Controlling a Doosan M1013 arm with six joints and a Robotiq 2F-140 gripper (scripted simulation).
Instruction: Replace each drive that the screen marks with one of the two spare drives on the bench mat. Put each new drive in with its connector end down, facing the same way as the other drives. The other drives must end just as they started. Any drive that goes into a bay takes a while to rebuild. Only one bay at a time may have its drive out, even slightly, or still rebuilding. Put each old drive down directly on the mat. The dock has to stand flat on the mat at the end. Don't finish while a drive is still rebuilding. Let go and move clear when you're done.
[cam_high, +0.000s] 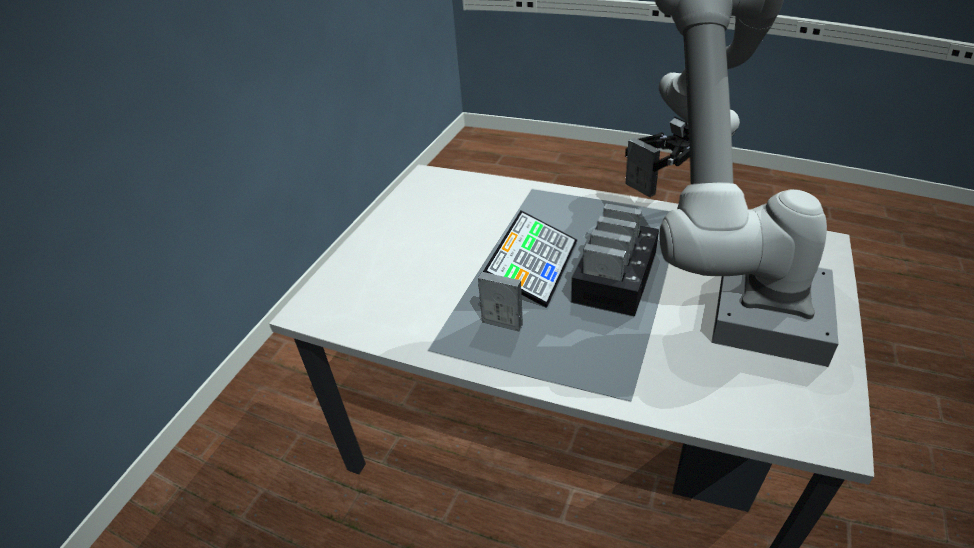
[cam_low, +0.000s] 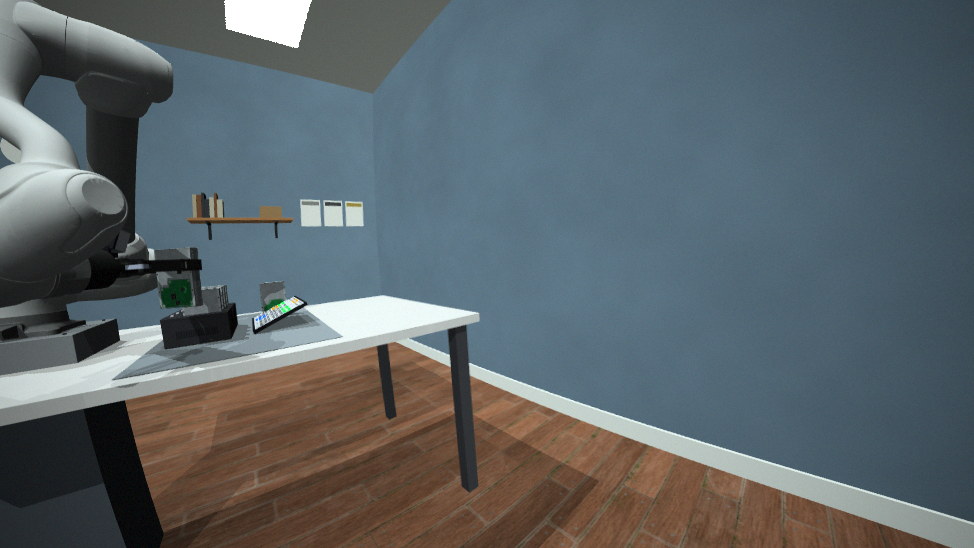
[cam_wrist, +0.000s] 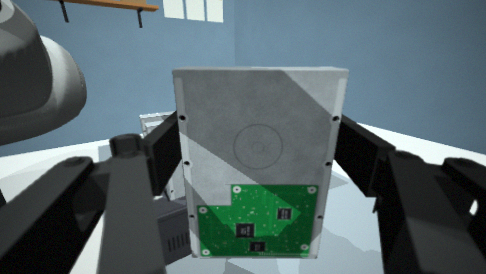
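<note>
My gripper (cam_high: 642, 156) (cam_wrist: 256, 128) is shut on a grey drive (cam_high: 640, 173) (cam_low: 175, 293) (cam_wrist: 257, 105), gripped by its side edges and held upright in the air, above and beyond the dock in the top view. Its green circuit board faces the wrist camera, at the lower end. The black dock (cam_high: 602, 294) (cam_low: 204, 328) (cam_wrist: 173, 235) stands on the mat (cam_high: 578, 361) (cam_low: 314, 331) with several upright drives in a row. Another drive (cam_high: 500, 303) (cam_low: 272, 287) stands upright on the mat beside the screen (cam_high: 538, 255) (cam_low: 281, 316). The screen shows green, orange and blue cells; its text is too small to read.
The arm's base (cam_high: 776, 327) stands on the white table (cam_high: 354, 272) (cam_low: 422, 320), beside the mat. The tilted screen lies between the dock and the table's far side from the base. A wall shelf (cam_low: 239, 220) and posters are in the background.
</note>
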